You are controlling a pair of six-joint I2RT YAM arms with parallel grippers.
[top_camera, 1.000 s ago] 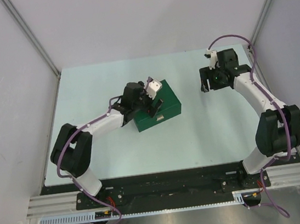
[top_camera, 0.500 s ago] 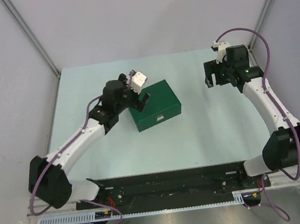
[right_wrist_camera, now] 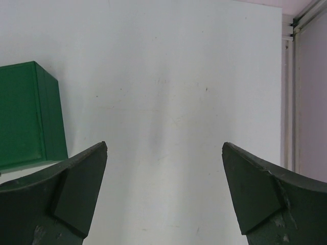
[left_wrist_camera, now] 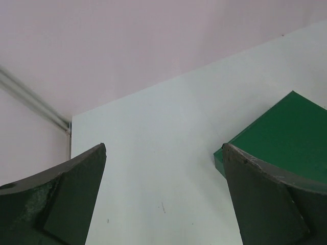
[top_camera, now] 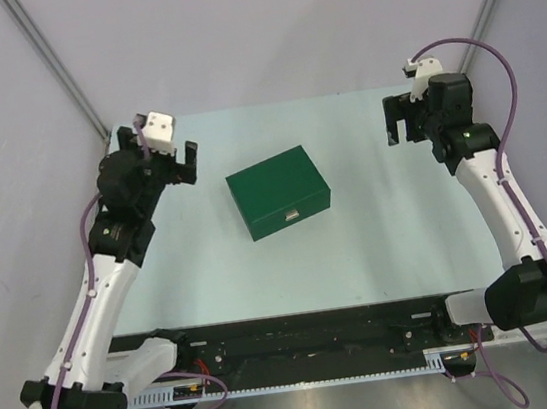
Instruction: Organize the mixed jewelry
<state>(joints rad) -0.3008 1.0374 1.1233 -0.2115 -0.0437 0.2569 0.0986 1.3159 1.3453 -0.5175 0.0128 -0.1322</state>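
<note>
No jewelry shows in any view. A closed green box (top_camera: 279,193) sits mid-table; it also shows at the right of the left wrist view (left_wrist_camera: 286,138) and at the left of the right wrist view (right_wrist_camera: 28,115). My left gripper (top_camera: 159,163) is open and empty, raised near the table's far left corner, well left of the box. In its wrist view (left_wrist_camera: 163,148) only bare table lies between the jaws. My right gripper (top_camera: 402,125) is open and empty, raised at the far right, well right of the box. Its wrist view (right_wrist_camera: 164,147) shows bare table between the jaws.
The pale table (top_camera: 388,230) is walled by grey panels on the left, back and right, with metal corner posts (top_camera: 54,67). The table's right edge and a rail (right_wrist_camera: 288,92) show in the right wrist view.
My left arm has swung from over the green box up and away to the far left corner. My right arm has risen and drawn back toward the far right. The box stays closed and still.
</note>
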